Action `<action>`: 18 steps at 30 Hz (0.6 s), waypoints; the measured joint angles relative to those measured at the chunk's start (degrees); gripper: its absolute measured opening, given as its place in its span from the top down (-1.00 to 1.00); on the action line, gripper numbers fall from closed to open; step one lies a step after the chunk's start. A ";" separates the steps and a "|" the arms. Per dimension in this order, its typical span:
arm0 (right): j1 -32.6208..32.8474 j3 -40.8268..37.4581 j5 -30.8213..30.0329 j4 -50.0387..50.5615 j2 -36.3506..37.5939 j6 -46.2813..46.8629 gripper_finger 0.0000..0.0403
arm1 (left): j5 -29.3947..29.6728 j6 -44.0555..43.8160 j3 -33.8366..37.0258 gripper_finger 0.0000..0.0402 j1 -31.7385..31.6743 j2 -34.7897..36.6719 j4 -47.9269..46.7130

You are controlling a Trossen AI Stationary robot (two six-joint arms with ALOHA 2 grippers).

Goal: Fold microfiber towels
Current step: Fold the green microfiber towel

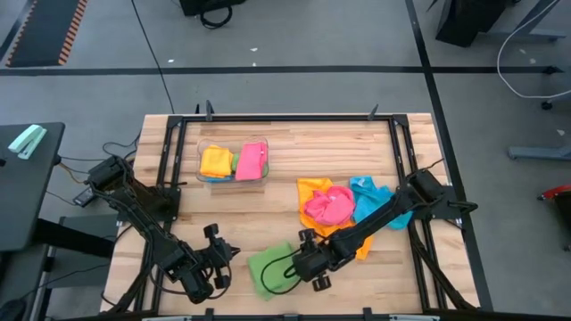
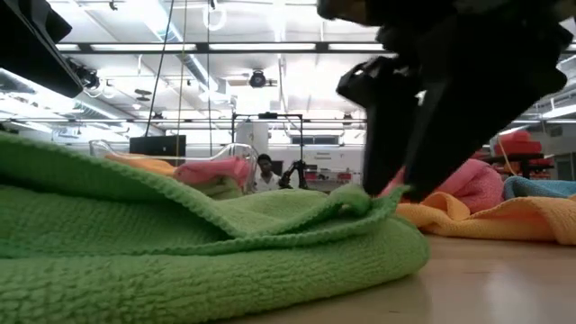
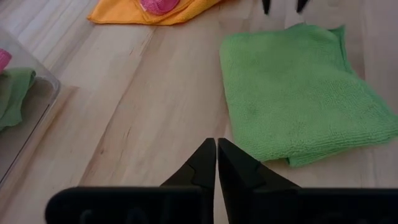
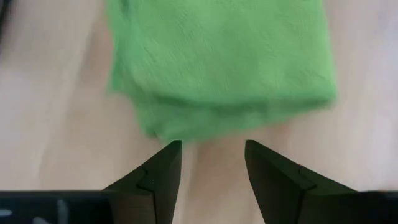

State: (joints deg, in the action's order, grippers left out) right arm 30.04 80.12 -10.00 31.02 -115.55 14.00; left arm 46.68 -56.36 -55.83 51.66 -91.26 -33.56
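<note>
Right gripper (image 4: 211, 163) spread at folded green towel's (image 4: 217, 62) edge; left gripper (image 3: 216, 163) pressed together — bare table (image 3: 143, 118) between

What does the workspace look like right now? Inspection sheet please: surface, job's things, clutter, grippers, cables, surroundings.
Surface: wooden table, black frame around it.
Job's things: green towel folded at the front edge; orange towel, pink towel and blue towel heaped loose at right; folded towels in the clear bin.
Clutter: nothing seen.
Grippers: left gripper shut, empty, over bare wood beside the green towel; right gripper open, at the green towel's edge, nothing between its fingers.
Cables: black cable looping over the green towel.
Surroundings: grey floor, a person far behind the table.
</note>
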 joint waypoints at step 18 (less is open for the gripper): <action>2.69 -0.61 -1.73 -13.05 2.23 -18.46 0.13 | -0.38 0.08 -0.02 0.87 0.00 -0.57 0.72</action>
State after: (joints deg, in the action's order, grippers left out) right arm 32.73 79.50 -11.73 17.97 -113.32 -4.46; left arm 46.30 -56.27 -55.86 51.66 -91.84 -32.84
